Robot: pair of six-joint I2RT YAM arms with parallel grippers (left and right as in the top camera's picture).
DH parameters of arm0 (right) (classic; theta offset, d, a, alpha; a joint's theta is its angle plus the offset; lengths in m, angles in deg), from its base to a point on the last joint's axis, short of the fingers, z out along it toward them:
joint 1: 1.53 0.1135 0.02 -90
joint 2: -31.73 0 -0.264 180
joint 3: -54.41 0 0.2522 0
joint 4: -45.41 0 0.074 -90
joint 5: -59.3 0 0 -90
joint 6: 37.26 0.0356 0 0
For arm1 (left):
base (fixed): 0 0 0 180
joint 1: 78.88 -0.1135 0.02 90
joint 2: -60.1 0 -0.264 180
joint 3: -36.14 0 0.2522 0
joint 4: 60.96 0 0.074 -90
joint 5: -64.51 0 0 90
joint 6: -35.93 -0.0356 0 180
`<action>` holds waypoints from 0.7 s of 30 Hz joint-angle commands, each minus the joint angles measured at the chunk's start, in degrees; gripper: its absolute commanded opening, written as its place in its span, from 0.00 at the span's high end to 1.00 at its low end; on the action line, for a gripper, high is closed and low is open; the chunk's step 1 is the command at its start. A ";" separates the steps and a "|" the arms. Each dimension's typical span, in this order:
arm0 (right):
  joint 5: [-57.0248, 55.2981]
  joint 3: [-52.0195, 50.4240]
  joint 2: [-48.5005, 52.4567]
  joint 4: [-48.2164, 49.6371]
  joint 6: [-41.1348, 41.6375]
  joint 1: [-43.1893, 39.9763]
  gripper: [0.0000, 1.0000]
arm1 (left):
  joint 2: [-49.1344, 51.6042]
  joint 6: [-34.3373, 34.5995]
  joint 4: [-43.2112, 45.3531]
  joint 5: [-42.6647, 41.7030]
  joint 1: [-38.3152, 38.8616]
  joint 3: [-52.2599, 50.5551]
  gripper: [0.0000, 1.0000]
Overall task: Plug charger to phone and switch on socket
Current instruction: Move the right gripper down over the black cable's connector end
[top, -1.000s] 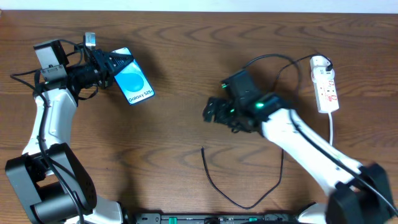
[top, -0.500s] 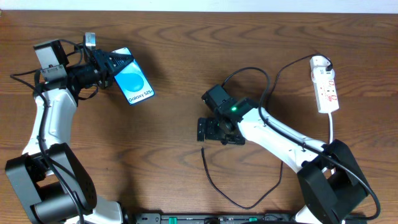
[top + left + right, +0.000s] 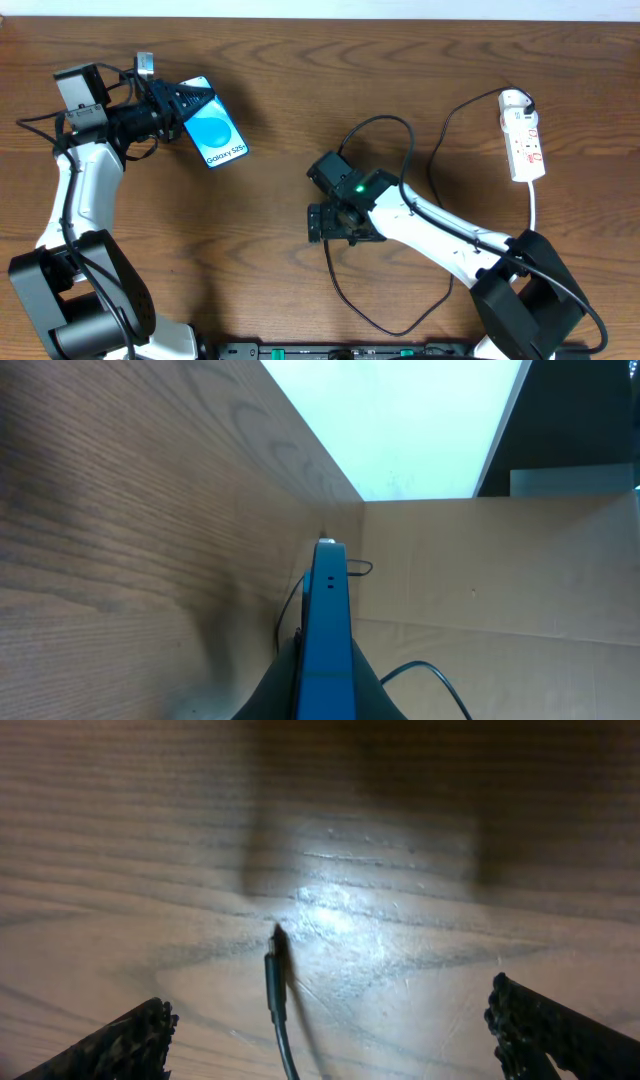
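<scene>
Nearest us, the charger is lying in a loose loop on the tabletop. Its connector tip is sitting between the jaws of the right gripper, which are gaping wide and gripping nothing. Farther back on the left, the left gripper is clamping its jaws on the phone, whose blue screen is showing. Far right, the socket is lying flat.

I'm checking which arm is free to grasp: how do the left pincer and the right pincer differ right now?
The left pincer is shut on the phone; the right pincer is open and holds nothing. The left pincer sits toward the left side of the table; the right pincer is near the middle, above the free tip of the charger. Both have black fingers.
</scene>
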 commanded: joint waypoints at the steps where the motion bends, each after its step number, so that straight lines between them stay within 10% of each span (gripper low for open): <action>1: -1.77 0.57 0.57 -0.66 0.66 0.81 0.02 | -1.57 -0.79 0.04 -2.29 -0.09 0.94 0.93; 21: -1.44 0.57 4.00 -2.36 0.66 3.45 0.08 | -1.60 -0.79 0.04 -2.27 -0.09 0.94 0.92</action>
